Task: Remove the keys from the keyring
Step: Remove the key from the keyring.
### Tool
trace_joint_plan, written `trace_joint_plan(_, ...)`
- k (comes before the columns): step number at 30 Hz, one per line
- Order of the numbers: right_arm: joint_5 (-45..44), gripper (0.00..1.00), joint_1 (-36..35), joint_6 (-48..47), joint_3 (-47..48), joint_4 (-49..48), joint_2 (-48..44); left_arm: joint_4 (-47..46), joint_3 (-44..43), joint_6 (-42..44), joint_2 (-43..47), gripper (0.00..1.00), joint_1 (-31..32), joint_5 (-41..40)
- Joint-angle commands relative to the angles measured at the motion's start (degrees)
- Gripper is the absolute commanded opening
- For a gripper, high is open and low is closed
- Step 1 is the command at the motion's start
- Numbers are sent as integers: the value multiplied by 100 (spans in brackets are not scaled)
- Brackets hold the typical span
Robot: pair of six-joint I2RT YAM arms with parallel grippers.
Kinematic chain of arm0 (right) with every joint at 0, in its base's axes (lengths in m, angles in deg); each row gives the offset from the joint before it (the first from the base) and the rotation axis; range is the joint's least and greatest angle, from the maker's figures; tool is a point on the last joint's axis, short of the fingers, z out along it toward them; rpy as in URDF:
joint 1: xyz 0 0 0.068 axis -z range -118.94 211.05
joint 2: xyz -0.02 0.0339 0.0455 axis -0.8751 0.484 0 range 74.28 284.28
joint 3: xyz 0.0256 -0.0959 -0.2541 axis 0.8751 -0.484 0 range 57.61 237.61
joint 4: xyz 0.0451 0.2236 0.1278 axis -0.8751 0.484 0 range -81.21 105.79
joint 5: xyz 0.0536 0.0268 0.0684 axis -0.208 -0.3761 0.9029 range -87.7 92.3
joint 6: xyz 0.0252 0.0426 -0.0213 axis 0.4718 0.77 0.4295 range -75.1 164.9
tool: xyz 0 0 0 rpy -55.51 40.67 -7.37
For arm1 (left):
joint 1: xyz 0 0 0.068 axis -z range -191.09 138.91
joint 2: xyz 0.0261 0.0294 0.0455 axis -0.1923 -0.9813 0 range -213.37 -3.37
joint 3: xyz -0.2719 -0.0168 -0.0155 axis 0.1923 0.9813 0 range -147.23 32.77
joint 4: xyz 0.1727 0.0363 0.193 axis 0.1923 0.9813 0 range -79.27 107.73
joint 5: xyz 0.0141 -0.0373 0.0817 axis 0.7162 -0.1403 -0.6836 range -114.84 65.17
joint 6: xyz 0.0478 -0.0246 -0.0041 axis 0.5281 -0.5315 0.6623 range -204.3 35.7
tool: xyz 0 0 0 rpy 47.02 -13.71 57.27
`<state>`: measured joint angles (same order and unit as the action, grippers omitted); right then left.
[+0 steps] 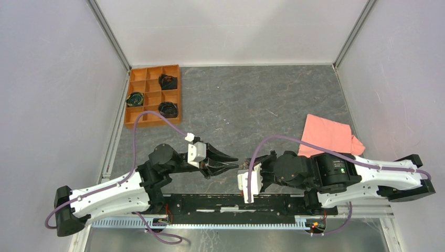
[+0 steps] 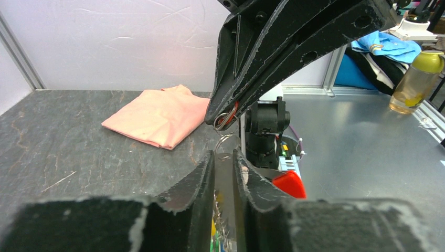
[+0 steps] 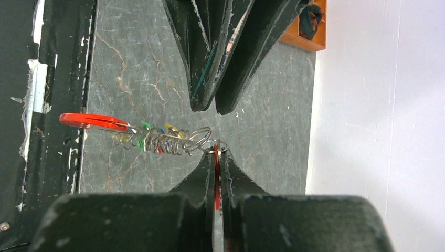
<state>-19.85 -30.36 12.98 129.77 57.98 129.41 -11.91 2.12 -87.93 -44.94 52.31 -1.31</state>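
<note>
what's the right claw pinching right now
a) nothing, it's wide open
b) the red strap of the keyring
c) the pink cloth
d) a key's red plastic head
b: in the right wrist view the right claw is closed with the red strap squeezed between its fingers, while the keys bunch out to one side of its tips, outside its grip.

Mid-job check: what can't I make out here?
- Top view: keys too small to see.
- Left wrist: keys mostly hidden behind the left pincer.
- Right wrist: key count unclear, bunch overlaps; keyring strap mostly buried in the right pincer.
</note>
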Motion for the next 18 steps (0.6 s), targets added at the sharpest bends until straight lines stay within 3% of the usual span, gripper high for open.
trace_joint_plan(1, -81, 1, -65, -89, 303, -193, -12, 12, -167, 328, -2, 32, 16, -39)
trace_joint_plan(9, 52, 1, -104, -121, 283, -182, -20, 332, -459, 796, -179, 41, 22, 11)
trace_joint_plan(18, 132, 1, -144, -121, 265, -177, -20, 620, -727, 934, -474, 42, 23, 533)
